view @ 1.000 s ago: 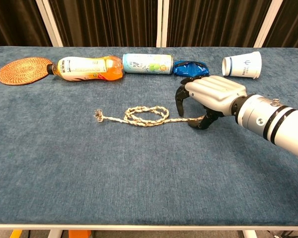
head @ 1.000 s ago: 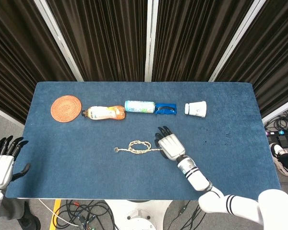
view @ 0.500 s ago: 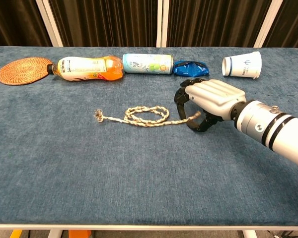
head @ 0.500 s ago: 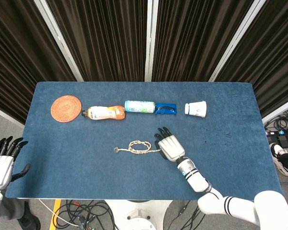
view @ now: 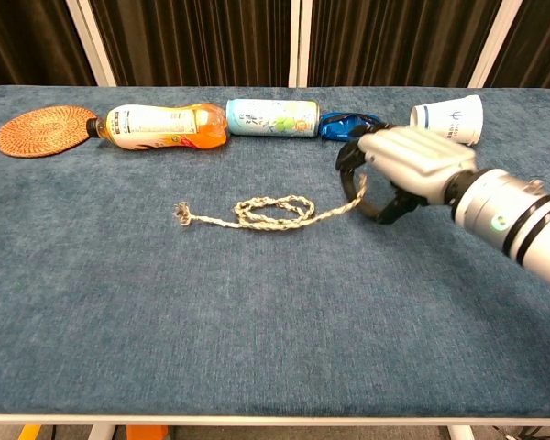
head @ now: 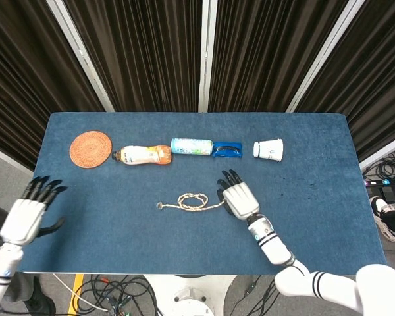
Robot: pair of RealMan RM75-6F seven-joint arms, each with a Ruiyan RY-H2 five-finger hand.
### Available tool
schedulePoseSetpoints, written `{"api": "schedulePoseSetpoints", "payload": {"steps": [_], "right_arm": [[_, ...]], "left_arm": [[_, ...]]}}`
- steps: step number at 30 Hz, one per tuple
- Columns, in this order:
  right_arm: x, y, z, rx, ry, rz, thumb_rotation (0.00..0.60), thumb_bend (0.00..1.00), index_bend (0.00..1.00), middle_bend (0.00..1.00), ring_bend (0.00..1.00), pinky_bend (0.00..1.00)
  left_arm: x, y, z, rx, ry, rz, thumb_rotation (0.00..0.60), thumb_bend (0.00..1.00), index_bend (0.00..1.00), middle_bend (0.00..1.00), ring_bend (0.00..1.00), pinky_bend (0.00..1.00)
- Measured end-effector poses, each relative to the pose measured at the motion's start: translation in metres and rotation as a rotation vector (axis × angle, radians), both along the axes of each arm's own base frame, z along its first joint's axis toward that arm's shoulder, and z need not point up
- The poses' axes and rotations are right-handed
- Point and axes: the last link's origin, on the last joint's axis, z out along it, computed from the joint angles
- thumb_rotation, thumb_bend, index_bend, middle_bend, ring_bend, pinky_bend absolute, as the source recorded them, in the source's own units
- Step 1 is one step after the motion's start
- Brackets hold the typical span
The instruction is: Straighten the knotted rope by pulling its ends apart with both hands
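The beige knotted rope [head: 192,201] lies mid-table with its loop [view: 273,213] flat and its frayed left end free on the cloth. My right hand [head: 237,197] pinches the rope's right end, which rises off the table into the curled fingers [view: 359,167] in the chest view. My left hand [head: 30,215] hovers over the table's left front edge with its fingers spread and nothing in it, far left of the rope. The chest view does not show the left hand.
Along the back stand a woven coaster [head: 91,149], an orange drink bottle [head: 143,155] on its side, a lying can [head: 191,146], a blue packet [head: 227,150] and a tipped paper cup [head: 268,149]. The blue table [head: 316,197] ends close in front.
My right hand closed on the rope's right end and lifted it. My left hand moved in over the table's left edge.
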Motion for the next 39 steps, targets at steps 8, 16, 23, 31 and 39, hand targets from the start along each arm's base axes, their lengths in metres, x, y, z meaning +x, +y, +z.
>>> {"api": "schedulePoseSetpoints", "payload": {"steps": [8, 16, 23, 31, 39], "right_arm": [[0.003, -0.006, 0.034, -0.083, -0.001, -0.034, 0.6, 0.48, 0.63, 0.25, 0.0, 0.0], [0.001, -0.008, 0.05, -0.12, 0.006, -0.059, 0.6, 0.48, 0.63, 0.25, 0.0, 0.0], [-0.01, -0.011, 0.066, -0.158, 0.016, -0.089, 0.6, 0.48, 0.63, 0.24, 0.0, 0.0], [-0.02, -0.012, 0.076, -0.178, 0.023, -0.115, 0.6, 0.48, 0.63, 0.24, 0.0, 0.0], [-0.025, -0.012, 0.077, -0.177, 0.021, -0.125, 0.6, 0.48, 0.63, 0.24, 0.0, 0.0]], "left_arm": [[0.065, 0.05, -0.057, -0.226, -0.094, -0.129, 0.6, 0.21, 0.33, 0.16, 0.04, 0.0], [0.117, 0.076, -0.132, -0.362, -0.115, -0.125, 0.6, 0.18, 0.38, 0.17, 0.06, 0.01], [0.139, 0.086, -0.174, -0.338, -0.058, -0.105, 0.6, 0.18, 0.42, 0.17, 0.06, 0.01], [0.15, 0.095, -0.203, -0.318, -0.014, -0.063, 0.6, 0.22, 0.46, 0.17, 0.06, 0.01], [0.154, 0.101, -0.217, -0.33, 0.001, -0.029, 0.6, 0.28, 0.5, 0.17, 0.06, 0.01]]}}
